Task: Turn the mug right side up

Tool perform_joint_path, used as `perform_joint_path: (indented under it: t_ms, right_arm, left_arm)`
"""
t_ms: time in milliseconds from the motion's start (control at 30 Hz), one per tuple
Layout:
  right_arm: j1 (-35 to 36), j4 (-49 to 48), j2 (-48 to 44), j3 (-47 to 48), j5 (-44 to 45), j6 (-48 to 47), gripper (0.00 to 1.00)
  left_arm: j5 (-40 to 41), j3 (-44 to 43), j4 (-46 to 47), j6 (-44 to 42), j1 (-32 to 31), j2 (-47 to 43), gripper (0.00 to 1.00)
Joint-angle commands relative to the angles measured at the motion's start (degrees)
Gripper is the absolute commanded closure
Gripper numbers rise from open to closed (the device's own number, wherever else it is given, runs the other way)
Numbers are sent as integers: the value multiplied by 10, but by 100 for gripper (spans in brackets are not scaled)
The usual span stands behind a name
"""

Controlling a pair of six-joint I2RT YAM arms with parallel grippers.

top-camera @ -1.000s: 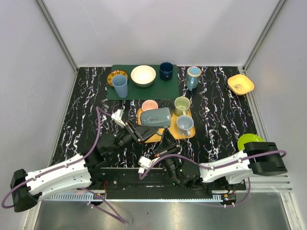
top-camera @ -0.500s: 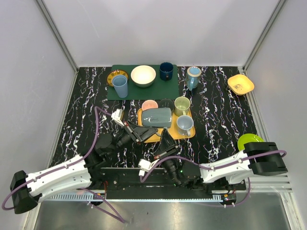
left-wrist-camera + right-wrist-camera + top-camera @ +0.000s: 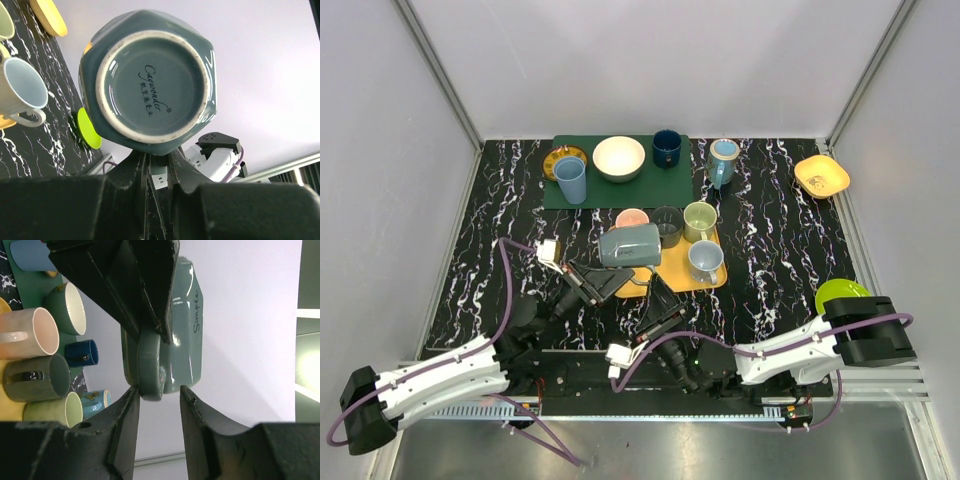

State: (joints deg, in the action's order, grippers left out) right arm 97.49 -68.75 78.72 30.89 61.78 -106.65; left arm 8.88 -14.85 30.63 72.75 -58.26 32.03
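My left gripper [image 3: 157,167] is pinched narrow on the handle [image 3: 149,365] of the grey-blue mug [image 3: 150,80] and holds it clear of the surface [image 3: 775,250]. In my left wrist view the mug's round base faces the lens and fills the upper middle of the frame, its printed lettering readable. From the top camera the mug [image 3: 632,245] lies on its side at the centre of the frame, over the left end of the yellow tray [image 3: 672,268], with my left gripper [image 3: 610,276] just below and left of it. My right gripper [image 3: 157,390] stands wide, one finger either side of the lower end of the handle; whether either finger touches it I cannot tell. A pale green cup [image 3: 700,217] and a light blue cup [image 3: 705,258] stand upright at the tray's right end.
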Motion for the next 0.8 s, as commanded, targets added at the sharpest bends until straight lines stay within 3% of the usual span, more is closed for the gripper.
perform_joint_path:
  t_ms: [0,200,367,467,500,567,600,633,667,700,767]
  right_arm:
    - [12,-67,-7,4,-12,6,57]
    - [18,-109,-11,15,4,-5,44]
    - [33,-180,-26,54,66,-15,37]
    - [26,-170,-59,125,129,91,32]
    - [24,-112,-90,139,158,137,32]
    - [23,-8,-138,177,180,340,30]
    - [24,190,-206,192,181,566,30]
    - [24,364,-245,216,160,734,29]
    - [19,599,-284,304,107,947,27]
    - [-42,799,-337,314,-5,1159,26]
    - [-117,817,-372,312,-127,1231,27]
  left_arm:
    - [79,13,99,-45,14,-24,100]
    - [134,39,113,-60,15,-69,100]
    - [168,26,66,-107,20,-115,100]
    - [165,11,55,-126,25,-120,100]
    - [165,11,55,-132,26,-119,100]
    - [159,8,61,-137,27,-115,100]
    - [157,6,64,-142,27,-112,100]
    - [155,4,71,-145,28,-109,100]
    - [149,1,72,-147,28,-102,100]
    - [146,-1,74,-154,29,-99,100]
    - [136,-9,75,-158,30,-91,100]
